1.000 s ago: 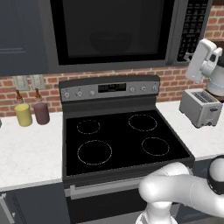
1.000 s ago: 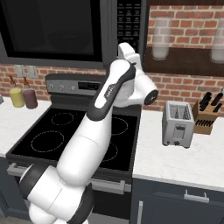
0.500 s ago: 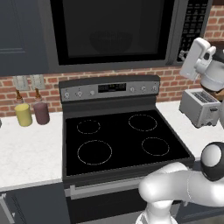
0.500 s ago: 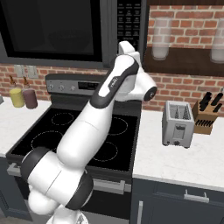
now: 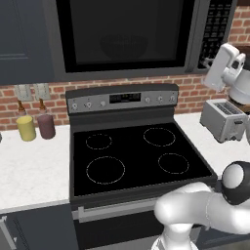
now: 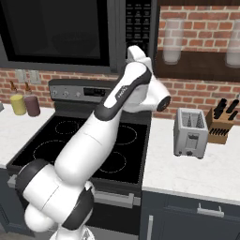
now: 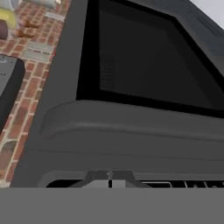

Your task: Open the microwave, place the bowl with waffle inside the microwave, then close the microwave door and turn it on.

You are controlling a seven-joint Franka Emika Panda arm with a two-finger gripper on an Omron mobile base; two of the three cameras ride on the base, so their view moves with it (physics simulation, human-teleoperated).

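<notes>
- Hand (image 7: pixel 109 178) of mine is pinching its two fingers together on nothing, because a single blunt tip is what I am wanting for a small button, not an open pair.
- I am holding it up at the lower end of the keypad (image 6: pixel 137 21), just short of the panel as far as I can judge; whether the tip is touching yet I cannot tell.
- I am reading the microwave door (image 5: pixel 63 73) as shut, lying flush with the microwave (image 5: pixel 127 75) front; its long handle (image 7: pixel 131 124) is running right beside my hand, between it and the dark window.
- I am making out the bowl (image 5: pixel 124 47) only dimly behind that window, off to the window side of my hand and a little higher. That is where the task wants it, so I am judging loading and closing as done.
- I am not able to pick out the waffle through the tinted glass.
- I am keeping my wrist well above the toaster (image 5: pixel 222 119) on the bench (image 5: pixel 29 171) below my hand, so the arm is reaching up without brushing it.
- I am judging the start press as the step in hand; the buttons are crowded, so a slip sideways could hit the wrong one.
</notes>
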